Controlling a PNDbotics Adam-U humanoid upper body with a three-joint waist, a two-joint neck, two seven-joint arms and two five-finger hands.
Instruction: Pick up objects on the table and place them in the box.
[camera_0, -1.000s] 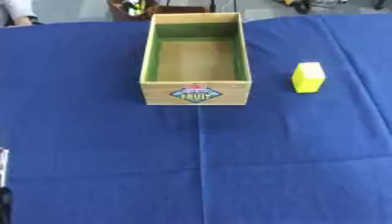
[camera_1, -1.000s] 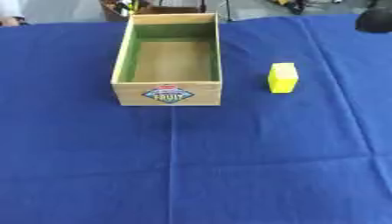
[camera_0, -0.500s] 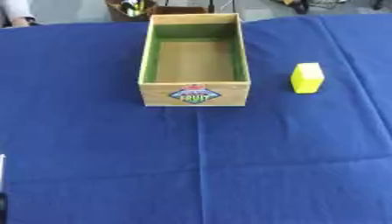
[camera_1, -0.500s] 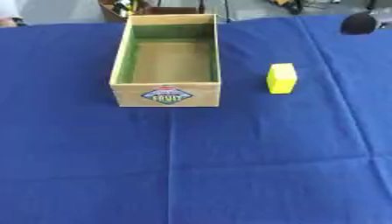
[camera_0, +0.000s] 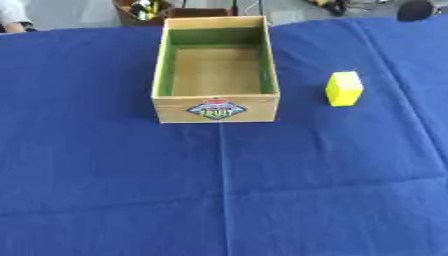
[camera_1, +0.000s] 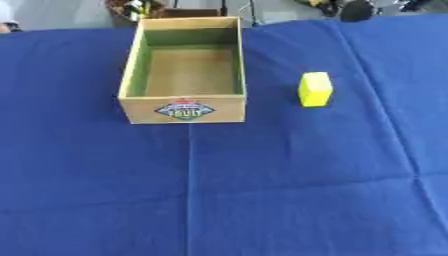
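A wooden box (camera_0: 216, 107) with a green inner lining and a fruit label on its front wall stands open and empty at the upper middle of the blue cloth. To its right, apart from it, a small yellow block (camera_0: 344, 88) stands upright on the cloth. At the far upper right a dark rounded part of my right hand (camera_0: 416, 9) hangs above the table's far edge, well behind the block and touching nothing. My left hand shows in no view.
A blue cloth (camera_0: 227, 190) with fold creases covers the whole table. Beyond the far edge lie a brown container with mixed items (camera_0: 144, 9) and other clutter.
The dark shape of my right hand has shifted left along the top edge. The sliver of my left hand at the lower left edge has left the picture.
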